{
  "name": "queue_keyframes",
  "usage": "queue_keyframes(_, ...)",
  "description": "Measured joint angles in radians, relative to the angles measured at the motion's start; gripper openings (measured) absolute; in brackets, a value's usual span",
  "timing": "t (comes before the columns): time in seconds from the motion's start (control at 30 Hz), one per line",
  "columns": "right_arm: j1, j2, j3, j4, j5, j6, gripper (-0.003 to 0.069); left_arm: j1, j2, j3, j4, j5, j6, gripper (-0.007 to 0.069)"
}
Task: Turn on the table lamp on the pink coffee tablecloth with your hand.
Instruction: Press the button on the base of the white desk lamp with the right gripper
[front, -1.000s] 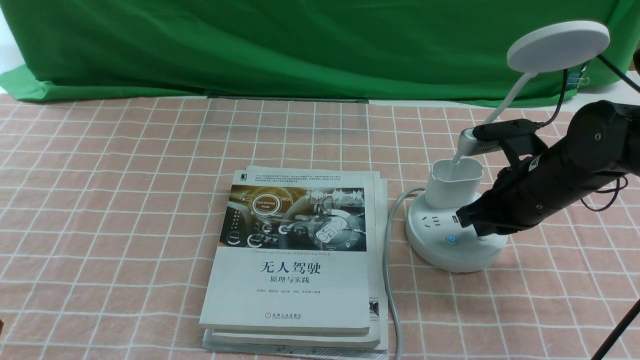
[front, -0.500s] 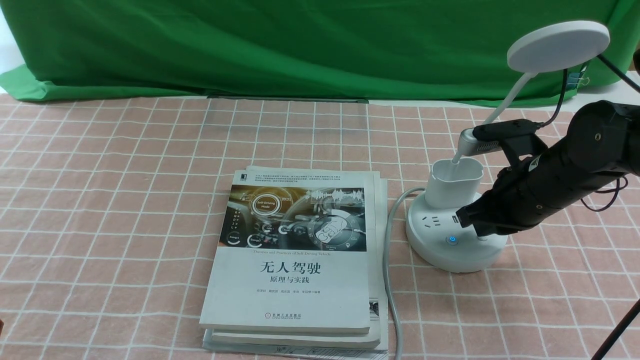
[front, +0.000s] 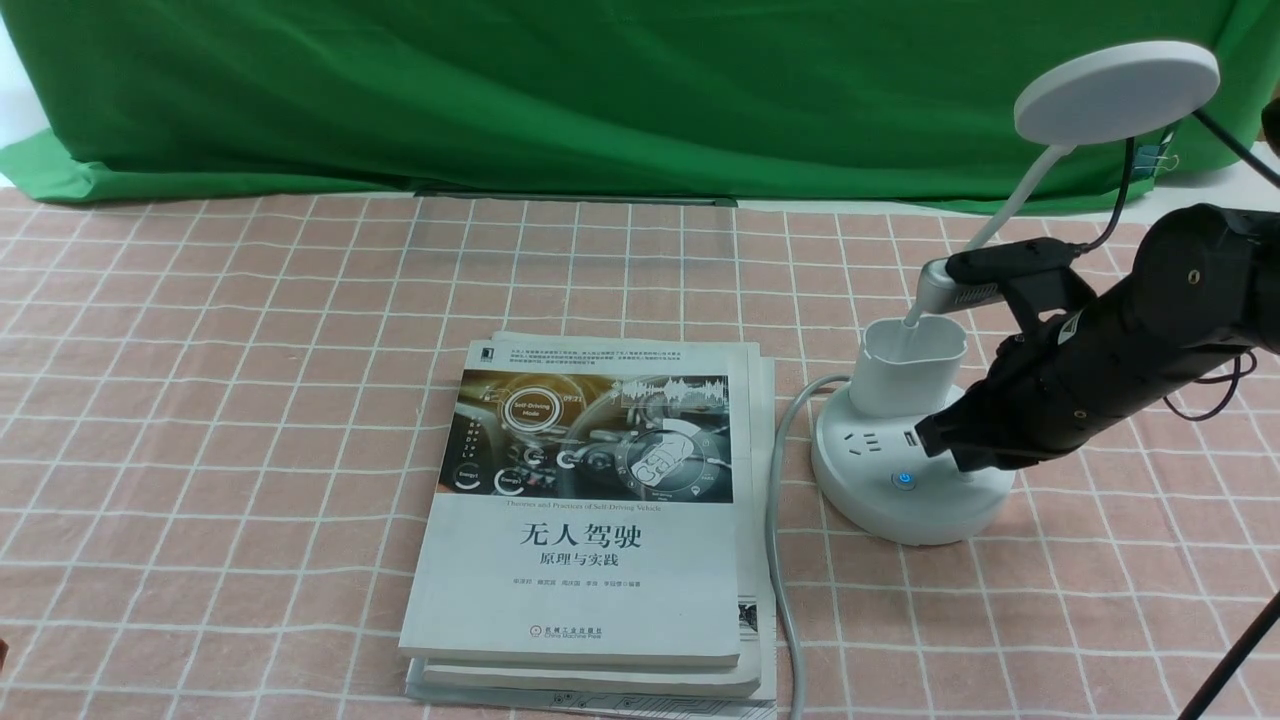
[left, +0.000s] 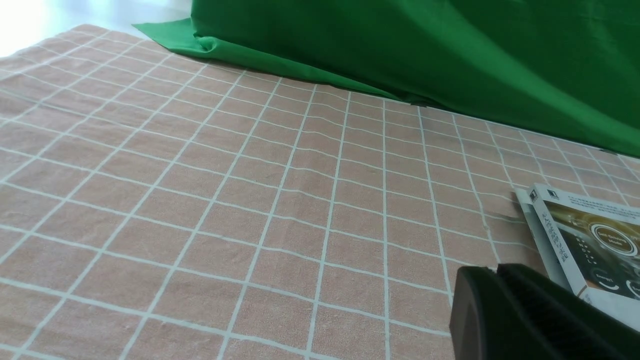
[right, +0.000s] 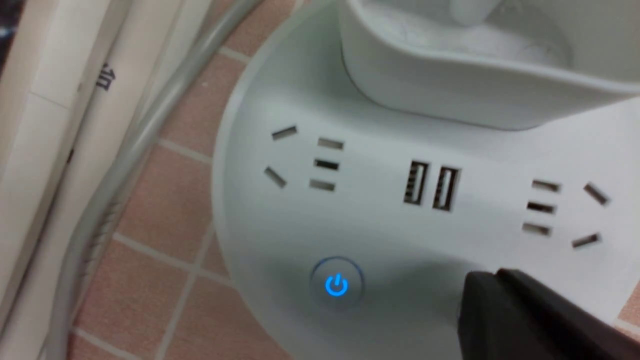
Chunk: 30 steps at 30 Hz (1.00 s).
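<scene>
The white table lamp stands at the right on the pink coffee tablecloth. Its disc head is unlit. Its round socket base carries a cup-like holder and a blue-lit power button, also seen in the right wrist view. My right gripper is shut, its tip resting on the base just right of the lit button, covering the second button; in the right wrist view it sits on the base. My left gripper is shut and empty above the cloth, out of the front view.
A stack of books lies left of the lamp base; its corner shows in the left wrist view. The lamp's grey cord runs between them to the front edge. A green backdrop cloth hangs behind. A dark rod crosses the front right corner.
My right arm has hardly moved over the lamp base. The lamp head stays unlit.
</scene>
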Motion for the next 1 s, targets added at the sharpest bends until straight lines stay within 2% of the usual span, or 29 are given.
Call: queue_keyframes(1.0,-0.005,0.012,-0.039,0.005,0.067,0.003,0.0031,0.000,0.000,0.000,0.000,0.000,0.001,0.0019)
